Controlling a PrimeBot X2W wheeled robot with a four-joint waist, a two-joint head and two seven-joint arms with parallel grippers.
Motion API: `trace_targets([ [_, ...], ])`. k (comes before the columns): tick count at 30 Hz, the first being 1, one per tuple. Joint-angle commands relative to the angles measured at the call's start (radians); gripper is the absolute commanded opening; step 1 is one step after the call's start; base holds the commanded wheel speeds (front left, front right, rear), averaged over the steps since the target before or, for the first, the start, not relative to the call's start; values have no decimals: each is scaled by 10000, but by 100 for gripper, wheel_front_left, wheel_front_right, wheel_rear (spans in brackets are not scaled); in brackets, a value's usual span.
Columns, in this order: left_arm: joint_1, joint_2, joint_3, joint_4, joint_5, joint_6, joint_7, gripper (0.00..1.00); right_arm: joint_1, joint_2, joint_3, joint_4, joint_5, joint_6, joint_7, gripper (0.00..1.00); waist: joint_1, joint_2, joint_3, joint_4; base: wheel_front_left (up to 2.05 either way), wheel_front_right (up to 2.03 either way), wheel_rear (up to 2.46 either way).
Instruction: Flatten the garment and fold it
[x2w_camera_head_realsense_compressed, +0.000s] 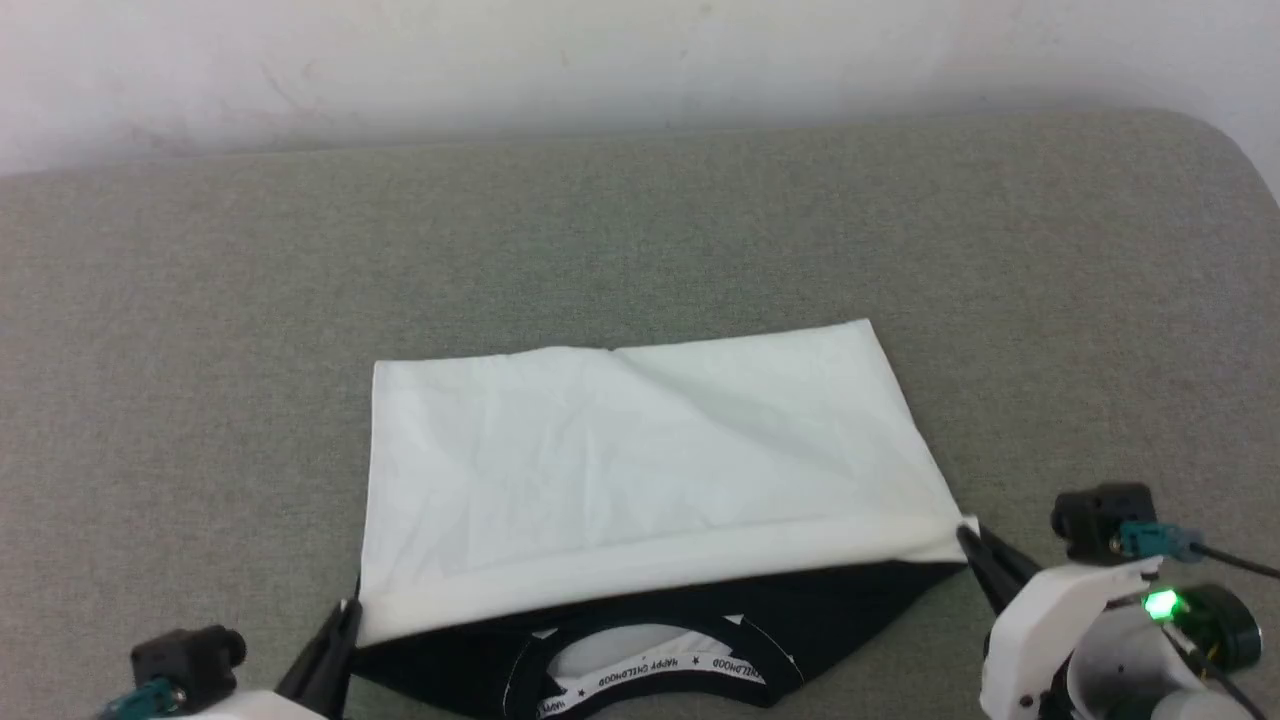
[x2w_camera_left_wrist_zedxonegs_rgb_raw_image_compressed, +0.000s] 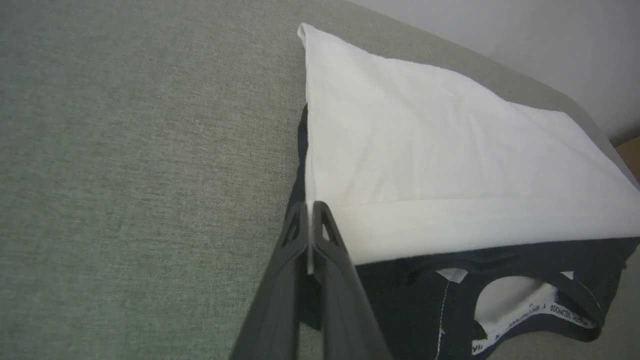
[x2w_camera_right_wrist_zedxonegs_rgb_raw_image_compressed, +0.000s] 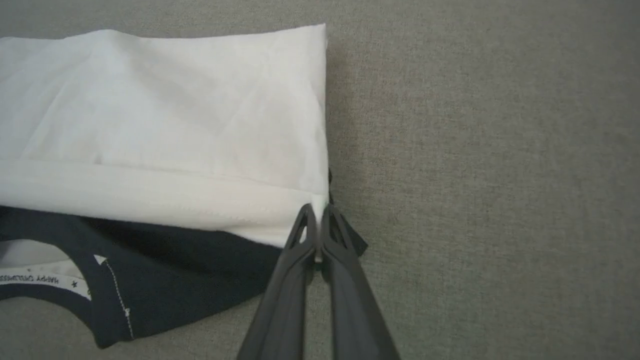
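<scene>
The garment (x2w_camera_head_realsense_compressed: 640, 460), a white T-shirt with black shoulders, lies near the front edge of a grey-green fabric-covered surface (x2w_camera_head_realsense_compressed: 200, 350), doubled over on itself. The white body panel lies on top, and its hem band (x2w_camera_head_realsense_compressed: 650, 570) runs across just short of the black neckline trim (x2w_camera_head_realsense_compressed: 650, 672), whose inner tape carries small print. The left gripper (x2w_camera_head_realsense_compressed: 345, 612) is closed on the hem corner at the robot's left; in the left wrist view a sliver of white cloth shows pinched between the two dark fingers (x2w_camera_left_wrist_zedxonegs_rgb_raw_image_compressed: 340, 280). The right gripper (x2w_camera_head_realsense_compressed: 970, 540) is closed likewise on the opposite hem corner, the cloth edge caught between its fingertips in the right wrist view. The hem between the two grips runs nearly straight and low over the layer below; whether it rests fully on that layer cannot be told. Judging by its shallow creases and drape, the cloth is light, thin and limp: it would hold no shape of its own, sag wherever unsupported, and slide readily over its own lower layer. Hold is best taken at the corners and along the stitched hem, where doubled fabric gives the fingers more to bite. Both corners should travel together under even tension, lest the panel skew or wrinkle. A shallow diagonal crease (x2w_camera_head_realsense_compressed: 720, 400) crosses the white panel and wants smoothing.
</scene>
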Motion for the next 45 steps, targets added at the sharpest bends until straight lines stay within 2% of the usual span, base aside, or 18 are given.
trace_targets([
  [1, 134, -23, -61, 190, -37, -61, -46, 0, 233, 92, -134, 61, -137, -21, 109, 0, 1, -1, -63, 51, 0, 0, 0],
  [10, 160, -310, -488, 1409, -34, -320, -422, 0, 978, 561, -233, 576, -171, -21, 578, 0, 1, -1, -225, 104, 0, 0, 0],
  [11, 140, -335, -521, 1519, -28, -341, -474, 23, 1031, 593, -222, 634, -124, -21, 628, 5, 1, -1, -251, 108, 0, 0, 0],
  [12, 121, -371, -535, 1615, -29, -350, -547, 67, 1076, 616, -199, 665, -101, -21, 637, 49, 1, -1, -285, 118, 0, 0, 0],
  [13, 110, -390, -554, 1698, -14, -357, -614, 100, 1137, 636, -215, 712, -74, -21, 688, 100, 1, -1, -322, 127, 0, 0, 0],
  [18, 54, -387, -492, 1845, 171, -247, -1018, 100, 1348, 685, -372, 714, -98, -21, 670, 100, 1, -1, -515, 170, 0, 0, 0],
  [22, -78, -316, -339, 1852, 567, -119, -1897, 100, 1535, 709, -676, 529, -168, -21, 544, 100, 1, -1, -703, 231, 0, 0, 0],
  [26, -411, -346, -229, 1683, 1220, 151, -3217, 100, 1425, 719, -1069, 127, 239, -21, -533, 100, 1, -1, -882, 313, 0, 0, 0],
  [30, -959, -510, -169, 1548, 1727, 299, -3911, 100, 1128, 721, -1426, 145, 672, -21, -1743, 100, 1, -1, -945, 361, 0, 0, 0],
  [35, -1703, -700, -82, 1560, 2340, 267, -4082, 100, 523, 722, -1393, 754, 936, -21, -2387, 100, 1, -1, -938, 373, 0, 0, 0],
  [39, -2247, -898, 91, 1513, 2782, 49, -4091, 100, -160, 723, -1169, 1518, 1282, -21, -2499, 100, 1, -1, -883, 357, 0, 0, 0],
  [45, -2863, -1246, 394, 1745, 3223, -187, -4093, 100, -1221, 723, -582, 3179, 1681, -21, -1666, 100, 1, -1, -840, 276, 0, 0, 0],
])
